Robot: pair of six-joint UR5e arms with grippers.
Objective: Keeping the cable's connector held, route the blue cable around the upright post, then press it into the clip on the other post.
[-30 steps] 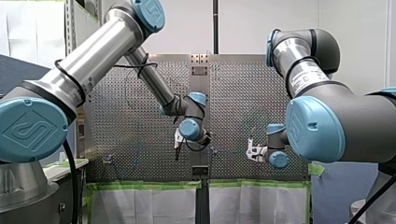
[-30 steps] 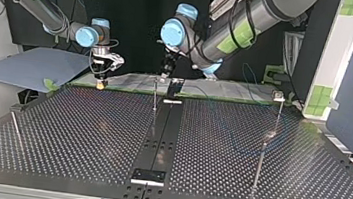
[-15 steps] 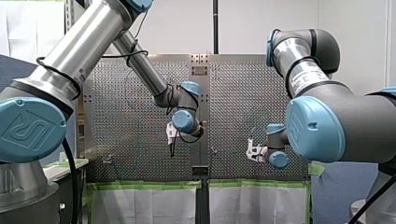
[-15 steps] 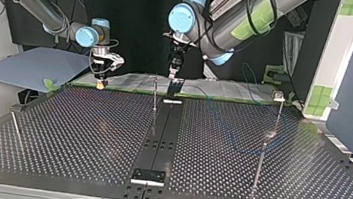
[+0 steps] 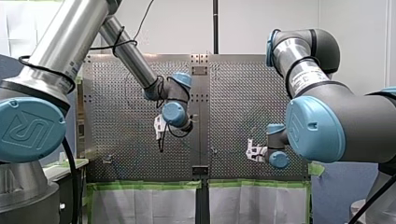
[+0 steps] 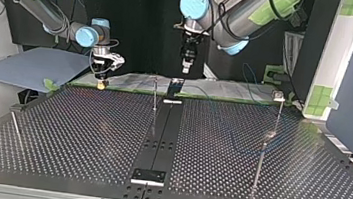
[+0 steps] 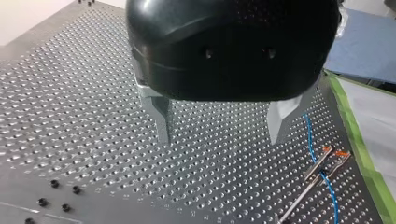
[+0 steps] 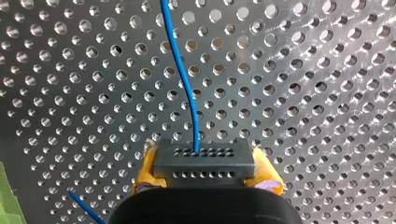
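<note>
My right gripper (image 8: 205, 169) has its yellow pads (image 8: 144, 175) closed on the cable's dark connector (image 8: 204, 158); the blue cable (image 8: 183, 79) runs ahead from it over the perforated table (image 8: 303, 93); my left gripper (image 7: 219, 140) hangs above the table, jaws wide apart and empty; the cable crosses a metal post (image 7: 320, 164) beside it.

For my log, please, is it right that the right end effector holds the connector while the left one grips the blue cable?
No: the left wrist view shows the left end effector open and empty; the right end effector does hold the connector.
</note>
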